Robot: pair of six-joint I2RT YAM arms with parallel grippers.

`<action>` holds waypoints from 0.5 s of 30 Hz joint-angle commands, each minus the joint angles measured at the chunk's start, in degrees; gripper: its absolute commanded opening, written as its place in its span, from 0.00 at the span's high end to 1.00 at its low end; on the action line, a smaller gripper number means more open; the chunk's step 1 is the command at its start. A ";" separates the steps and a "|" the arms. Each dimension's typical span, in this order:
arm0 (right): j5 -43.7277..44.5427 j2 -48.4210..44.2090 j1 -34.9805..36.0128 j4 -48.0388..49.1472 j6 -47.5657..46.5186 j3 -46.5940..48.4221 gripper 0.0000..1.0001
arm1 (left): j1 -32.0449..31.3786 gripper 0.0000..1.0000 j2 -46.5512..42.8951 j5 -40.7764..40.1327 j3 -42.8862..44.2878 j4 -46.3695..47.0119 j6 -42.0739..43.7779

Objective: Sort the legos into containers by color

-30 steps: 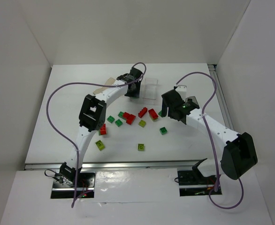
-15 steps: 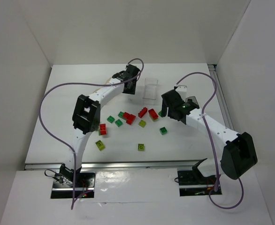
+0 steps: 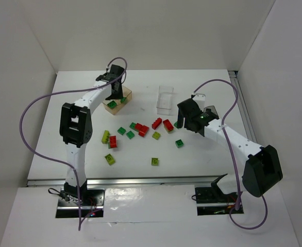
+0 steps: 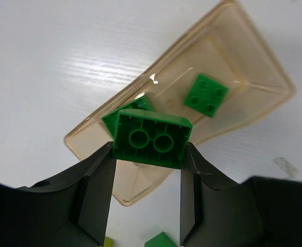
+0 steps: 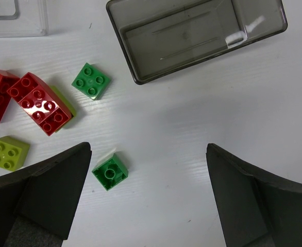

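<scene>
- Dark green brick (image 4: 152, 139): gripped by its side walls, hollow underside toward the wrist camera, directly above the tan tray (image 4: 267, 77); not yet released.
- Left fingers (image 4: 95, 188): partly closed, clamped on that brick.
- Tan tray contents: two dark green bricks (image 4: 206, 93) lay inside, one partly hidden beneath the held brick; judged the only colour begun.
- Clear tray (image 3: 165, 100) and smoky grey tray (image 5: 192, 31): both appeared empty.
- Loose bricks (image 3: 140, 128): over a dozen red, dark green and yellow-green pieces lay scattered on the desk (image 3: 192, 154) between the arms; most of the sorting was judged left to do.
- Right fingers (image 5: 53, 190): spread fully, holding nothing, above the desk just beside the smoky grey tray.
- Writing: no brand, label or lettering could be read anywhere.
</scene>
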 commanded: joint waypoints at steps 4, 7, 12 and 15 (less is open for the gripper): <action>1.34 -0.24 0.24 -0.31 0.50 0.54 0.00 | 2.14 0.29 -1.41 2.55 -2.43 -0.98 -4.76; 1.34 -0.76 0.24 -0.84 0.50 0.54 0.00 | 2.14 0.18 -4.11 3.52 -4.44 -0.45 -4.76; 1.34 -1.38 0.24 -0.84 0.50 0.54 0.00 | -1.72 0.24 -11.32 4.22 -7.87 1.48 -3.98; 1.34 -1.90 0.76 -0.84 1.03 0.01 0.00 | -4.27 0.26 -15.90 6.05 -13.14 2.01 -3.97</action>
